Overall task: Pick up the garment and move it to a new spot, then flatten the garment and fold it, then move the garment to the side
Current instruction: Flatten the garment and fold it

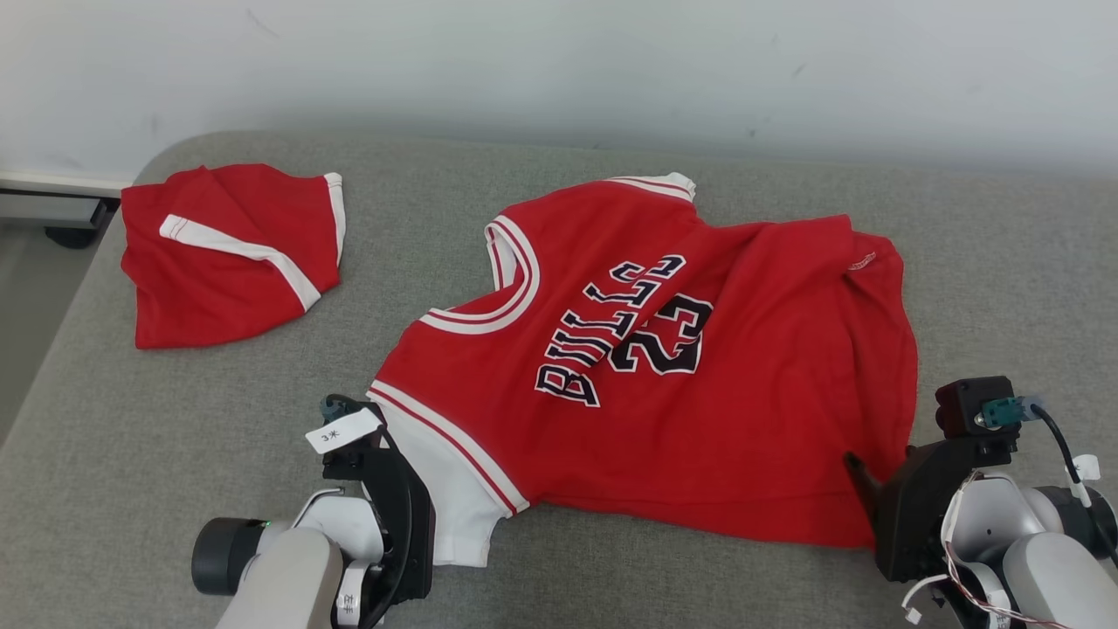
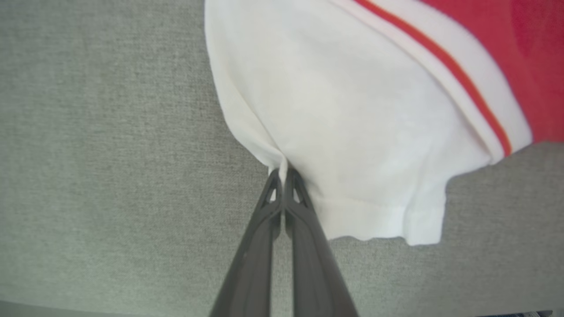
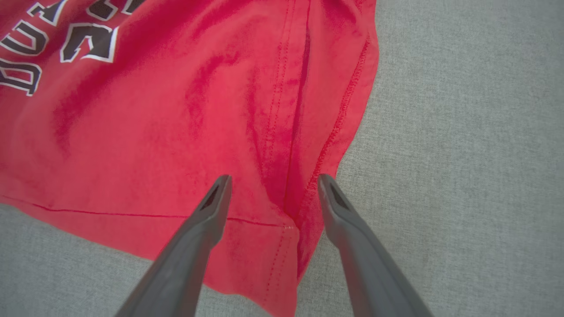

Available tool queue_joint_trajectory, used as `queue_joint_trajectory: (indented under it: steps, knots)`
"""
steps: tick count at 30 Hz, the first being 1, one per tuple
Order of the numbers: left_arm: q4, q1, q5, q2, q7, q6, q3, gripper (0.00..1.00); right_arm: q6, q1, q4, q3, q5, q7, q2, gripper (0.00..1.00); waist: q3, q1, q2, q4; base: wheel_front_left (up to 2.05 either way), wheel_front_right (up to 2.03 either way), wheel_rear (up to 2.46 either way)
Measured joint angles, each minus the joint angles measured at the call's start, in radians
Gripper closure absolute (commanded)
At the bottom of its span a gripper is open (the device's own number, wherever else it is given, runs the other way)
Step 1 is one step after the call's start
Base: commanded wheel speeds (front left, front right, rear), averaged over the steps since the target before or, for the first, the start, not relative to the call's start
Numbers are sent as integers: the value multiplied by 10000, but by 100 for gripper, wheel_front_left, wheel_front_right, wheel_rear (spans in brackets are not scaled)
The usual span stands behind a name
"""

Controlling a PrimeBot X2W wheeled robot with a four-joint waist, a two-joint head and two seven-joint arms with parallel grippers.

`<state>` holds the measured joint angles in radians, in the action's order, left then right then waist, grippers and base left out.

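The garment (image 1: 699, 419) is a red jersey with "BULLS 23" lettering and a white sleeve (image 2: 352, 110), spread on the grey cushion. My left gripper (image 1: 390, 447) is at the lower left, and in the left wrist view the left gripper (image 2: 282, 172) is shut on the sleeve's edge. My right gripper (image 1: 865, 480) hovers over the jersey's lower right hem corner. The right wrist view shows the right gripper (image 3: 273, 178) open, its fingers straddling the side seam of the red cloth (image 3: 154, 132) with nothing pinched.
A second red garment (image 1: 231, 253) with white trim lies folded at the cushion's far left. The grey cushion (image 1: 611, 577) ends at a white wall (image 1: 559, 70) behind, and its left edge drops to the floor (image 1: 35, 288).
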<state>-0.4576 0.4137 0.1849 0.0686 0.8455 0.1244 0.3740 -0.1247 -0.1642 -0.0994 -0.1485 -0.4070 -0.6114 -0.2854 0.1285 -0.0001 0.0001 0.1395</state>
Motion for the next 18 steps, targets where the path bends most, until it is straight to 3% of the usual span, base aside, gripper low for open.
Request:
queue_joint_trajectory:
  steps: [12,13,14,16,18]
  knots:
    - [198,29,0,-13,174,0,-10,100,0,-8,-552,234,130,-146,433,0,205,0,0,79,0,0,0]
    - [203,29,0,-13,180,0,-12,100,0,-8,-594,238,130,-173,468,10,211,0,0,85,0,0,0]
    - [209,29,0,-17,211,0,-12,100,0,-8,-625,257,130,-234,518,31,216,1,0,90,0,0,0]
    - [221,29,2,-19,228,0,-12,100,0,-6,-686,288,142,-268,621,55,223,1,0,97,0,0,0]
    - [224,29,2,-23,251,0,-12,100,0,4,-706,286,144,-322,681,57,224,0,0,105,0,0,0]
